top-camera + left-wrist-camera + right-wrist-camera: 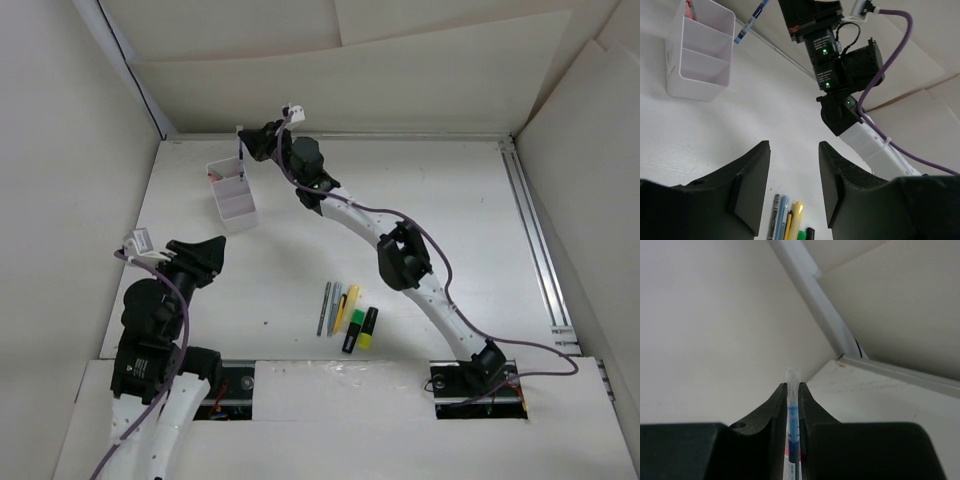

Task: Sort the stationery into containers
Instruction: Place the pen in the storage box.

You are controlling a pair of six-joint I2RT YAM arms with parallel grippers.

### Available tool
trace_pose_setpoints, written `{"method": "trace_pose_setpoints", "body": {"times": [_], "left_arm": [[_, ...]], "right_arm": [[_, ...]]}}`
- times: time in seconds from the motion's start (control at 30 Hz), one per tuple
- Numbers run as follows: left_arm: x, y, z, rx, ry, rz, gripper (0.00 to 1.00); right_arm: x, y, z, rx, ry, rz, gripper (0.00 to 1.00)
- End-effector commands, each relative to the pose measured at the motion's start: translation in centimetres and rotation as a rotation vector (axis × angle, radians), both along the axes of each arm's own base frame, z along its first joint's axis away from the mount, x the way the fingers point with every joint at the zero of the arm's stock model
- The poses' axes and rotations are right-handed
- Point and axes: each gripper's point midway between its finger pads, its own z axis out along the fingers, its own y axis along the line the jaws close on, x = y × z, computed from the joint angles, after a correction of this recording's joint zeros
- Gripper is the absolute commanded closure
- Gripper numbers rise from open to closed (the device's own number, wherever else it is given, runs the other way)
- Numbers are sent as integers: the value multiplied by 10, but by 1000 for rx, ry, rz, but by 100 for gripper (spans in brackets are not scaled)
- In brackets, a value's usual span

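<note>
White box (240, 212), upper left of the top view, holds a red pen (688, 9); right gripper (792, 387) pinches a blue pen (792, 412) near its rim, left gripper (794, 150) is part open.

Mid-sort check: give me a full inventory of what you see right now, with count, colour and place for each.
box: one, white, three compartments, far left of the table.
red item: one, in the box's far compartment; kind unclear.
blue pen: one, held by the box's far end.
thin pens: three, grey, blue-grey, yellow, side by side at near centre.
highlighters: three, one green and two yellow, just right of those pens.
rail: one, metal, along the table's right edge.
left end effector: open, empty, left of the pens.
right end effector: shut on the blue pen.
</note>
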Motion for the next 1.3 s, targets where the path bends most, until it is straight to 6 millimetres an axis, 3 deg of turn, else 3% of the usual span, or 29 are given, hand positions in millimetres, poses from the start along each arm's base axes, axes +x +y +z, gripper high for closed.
{"method": "trace_pose_setpoints", "body": {"times": [0.0,0.03,0.17,0.33,0.47,0.6,0.87,1.0,1.27], "left_arm": [[12,-4,3,-11,-27,-5,60],[15,-5,-7,-14,2,-4,60],[23,-6,-11,-13,4,-4,60],[26,-9,-5,-31,-32,-13,60],[30,-10,-16,-38,-19,-12,60],[32,-11,-23,-35,-8,-12,62],[37,-14,-30,-45,1,-22,62],[38,-14,-35,-43,10,-22,62],[40,-13,-41,-39,28,-12,62]], "right_arm": [[4,-25,73,191,-116,-99,96],[4,-29,82,216,-132,-112,96],[14,-33,69,237,-140,-195,96],[15,-37,70,266,-166,-282,95],[2,-32,78,290,-184,-322,95],[9,-33,57,281,-173,-355,95],[13,-35,47,295,-160,-371,93],[18,-34,29,283,-142,-390,93],[23,-43,26,322,-127,-436,92]]}}
